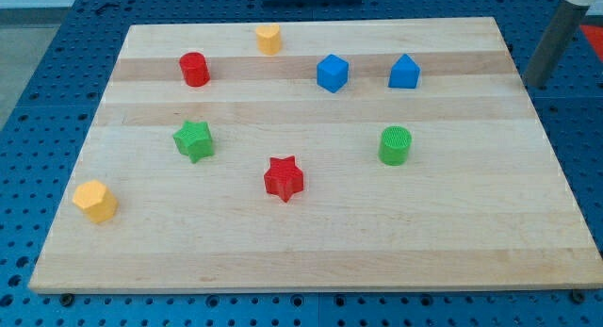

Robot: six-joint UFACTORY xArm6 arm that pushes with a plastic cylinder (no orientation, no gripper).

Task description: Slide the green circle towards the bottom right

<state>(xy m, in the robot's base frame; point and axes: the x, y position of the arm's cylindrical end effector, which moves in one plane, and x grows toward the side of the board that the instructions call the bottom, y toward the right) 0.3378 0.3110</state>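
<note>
The green circle stands right of the board's middle. My tip is at the view's upper right, just past the wooden board's right edge, far up and to the right of the green circle and not touching any block. The rod leans up towards the view's top right corner.
On the wooden board there are also a blue cube, a blue block, a red cylinder, a yellow block at the top, a green star, a red star and a yellow block at the lower left.
</note>
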